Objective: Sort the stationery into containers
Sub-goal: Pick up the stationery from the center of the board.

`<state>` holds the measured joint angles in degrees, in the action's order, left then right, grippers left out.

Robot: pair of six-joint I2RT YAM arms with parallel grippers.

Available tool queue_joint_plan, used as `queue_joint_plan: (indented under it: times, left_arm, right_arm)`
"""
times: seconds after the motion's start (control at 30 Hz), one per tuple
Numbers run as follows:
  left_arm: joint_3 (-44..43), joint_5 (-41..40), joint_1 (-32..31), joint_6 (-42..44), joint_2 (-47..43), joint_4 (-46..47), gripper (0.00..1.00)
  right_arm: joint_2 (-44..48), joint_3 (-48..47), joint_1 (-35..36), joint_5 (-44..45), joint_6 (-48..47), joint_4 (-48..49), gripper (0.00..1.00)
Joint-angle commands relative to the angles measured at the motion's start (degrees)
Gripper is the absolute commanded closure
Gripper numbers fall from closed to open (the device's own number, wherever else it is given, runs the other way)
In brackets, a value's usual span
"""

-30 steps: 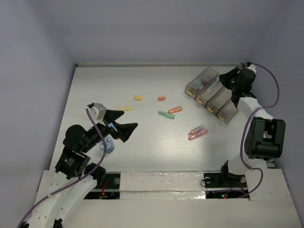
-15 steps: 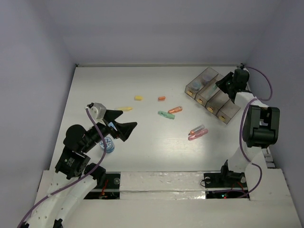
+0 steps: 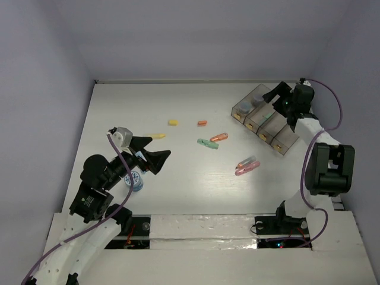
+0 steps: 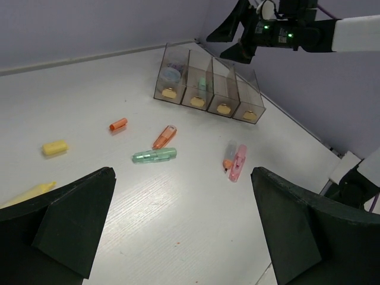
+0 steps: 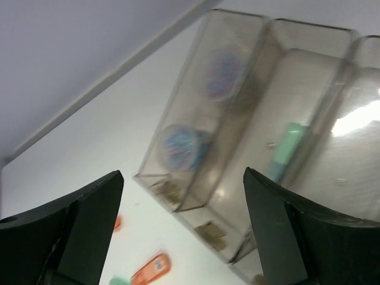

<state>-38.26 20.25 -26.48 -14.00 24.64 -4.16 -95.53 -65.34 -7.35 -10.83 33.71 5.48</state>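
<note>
Where the right tool (image 5: pixel 181 174) hangs: above the containers (image 3: pixel 284 141), jaws wide, nothing held.
Left tool (image 4: pixel 182 172): also wide and empty, high over the tabletop (image 3: pixel 178 101), near a loose blue roll (image 3: pixel 136 181).
In the bins: two rolls (image 5: pixel 184 145) in the end bin, a green piece (image 5: pixel 288 148) in the next.
Loose stationery: green stick (image 3: pixel 208 143), orange stick (image 3: pixel 219 137), pink pair (image 3: pixel 247 167), orange stub (image 3: pixel 202 123), yellow stub (image 3: pixel 173 123), yellow stick (image 3: pixel 155 136).
Risk: I think a low right tool could knock the thin bin walls and shift the row. The pink pair touch, so one grasp may take both.
In the way: nothing that I can see.
</note>
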Motion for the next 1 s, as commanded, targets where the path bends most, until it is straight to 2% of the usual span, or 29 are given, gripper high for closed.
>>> queue_joint_plan:
  times: [0.0,0.07,0.23,0.4,0.5,0.63,0.73,0.87,0.97]
  left_arm:
    - [-1.99,-3.1,0.55,0.2,0.76,1.79,0.01]
    - [-2.52,-5.65,1.07,0.46,0.41,1.0,0.01]
    - [-2.52,-18.3,1.08,-0.15,-3.63,0.03,0.01]
    - [-3.31,-25.95,1.61,-1.03,-5.75,-0.05,0.01]
    - [-4.98,-28.33,1.61,-0.94,-5.57,-0.32,0.01]
    - [-7.35,-34.57,1.61,-0.15,-4.96,-0.58,0.01]
    - [-8.15,-37.81,1.61,0.02,-4.96,-0.67,0.01]
    - [-6.22,-39.94,1.61,0.55,-5.92,0.03,0.01]
    - [-5.51,-40.2,1.61,0.73,-7.06,-0.06,0.01]
  right_arm:
    - [7.09,3.1,5.58,-6.56,-2.15,6.29,0.12]
    - [8.77,4.78,11.03,-9.73,-2.77,7.88,0.11]
    - [12.64,9.88,25.08,-17.88,-5.76,10.7,0.05]
    - [10.72,8.75,42.38,-21.69,-13.65,7.64,0.03]
    - [7.64,6.46,48.82,-22.3,-17.43,6.92,0.0]
    - [0.71,0.32,58.74,-21.69,-22.54,3.5,0.0]
    - [-6.13,-7.32,62.97,-21.08,-25.53,-1.51,0.0]
    - [-14.06,-17.17,70.88,-13.28,-30.72,-8.89,0.0]
    - [-19.85,-23.76,72.92,-8.18,-32.48,-12.85,0.0]
